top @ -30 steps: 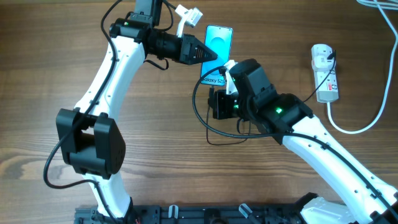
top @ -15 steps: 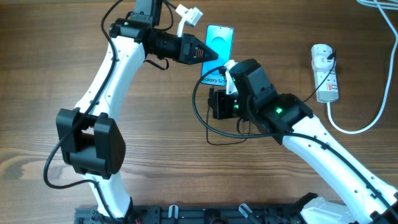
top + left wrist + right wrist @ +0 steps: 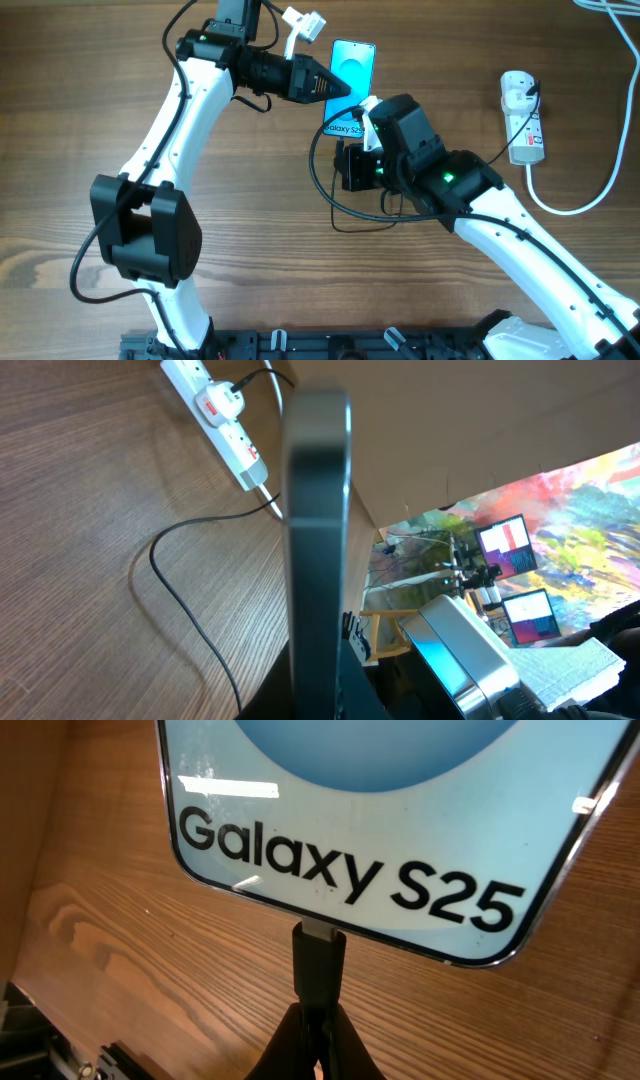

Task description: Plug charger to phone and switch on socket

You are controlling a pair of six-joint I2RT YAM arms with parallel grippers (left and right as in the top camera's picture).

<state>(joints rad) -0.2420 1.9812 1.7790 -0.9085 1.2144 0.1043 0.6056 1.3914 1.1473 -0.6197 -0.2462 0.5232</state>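
- At the lower centre of the right wrist view, the charger point(image 3: 318, 965) connector is seen pinched in the closed right gripper point(image 3: 318, 1032), its tip touching the bottom edge of the phone point(image 3: 380, 830).
- The push is judged best kept straight along the phone's length, without twisting.
- The phone is clamped at its side by the left gripper point(image 3: 335, 90), upper centre overhead.
- The socket point(image 3: 523, 118) is seen untouched at upper right.
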